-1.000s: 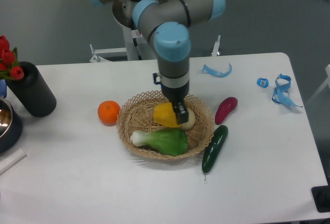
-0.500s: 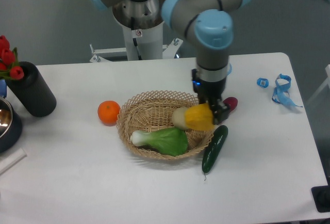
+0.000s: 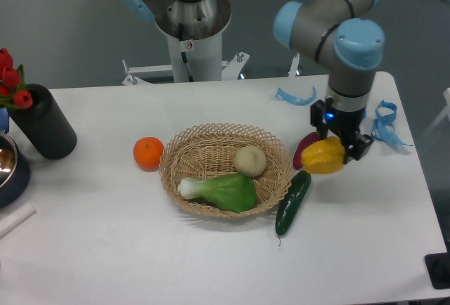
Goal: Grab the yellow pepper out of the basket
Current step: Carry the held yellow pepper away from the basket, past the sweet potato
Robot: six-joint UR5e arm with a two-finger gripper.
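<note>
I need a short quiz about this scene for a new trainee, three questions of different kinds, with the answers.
1. True or false: the yellow pepper lies inside the basket.
2. Which item is left of the basket? A) the orange B) the cucumber C) the purple eggplant
3. Fill in: in the basket, beside the potato, lies a green ____.

Key
1. False. The claw holds the pepper right of the basket, over the table.
2. A.
3. Leafy vegetable.
</note>
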